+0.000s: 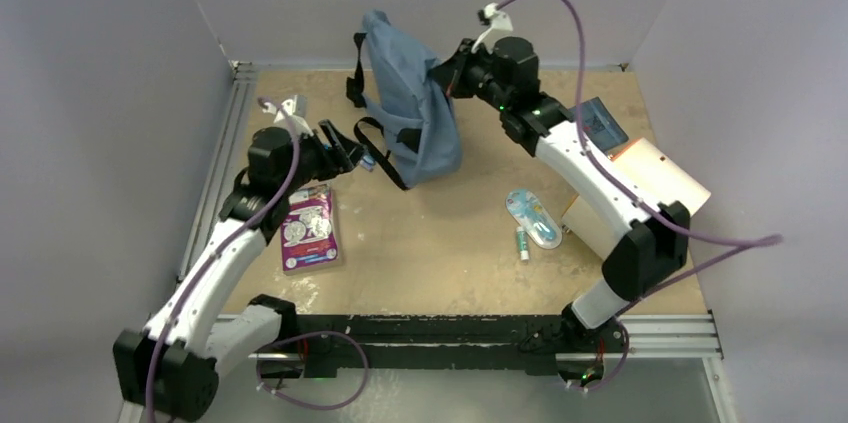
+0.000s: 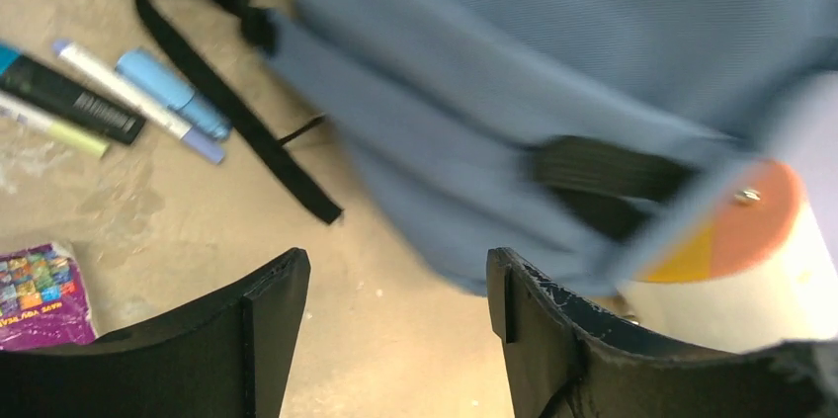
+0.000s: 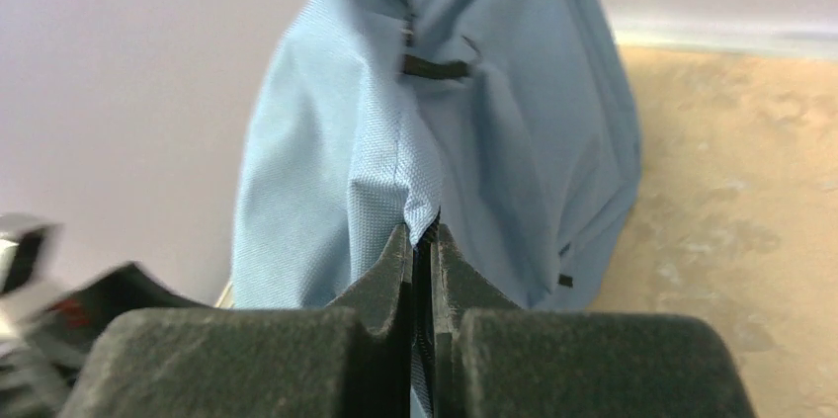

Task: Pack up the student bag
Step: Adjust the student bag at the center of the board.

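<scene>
The right end effector [image 3: 423,240] pinches the student bag [image 1: 410,103] upright at the far middle of the surface [image 1: 440,273]. The left end effector [image 2: 395,270], wide and empty, should grip fabric opposite to spread the opening, which blur seems to hide.

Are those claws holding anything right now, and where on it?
The right gripper pinches a fold of fabric on the student bag, toward its top. The left gripper is open, holding nothing.

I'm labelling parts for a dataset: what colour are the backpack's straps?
Black straps on a slate-blue backpack, clearest in the left wrist view.
</scene>
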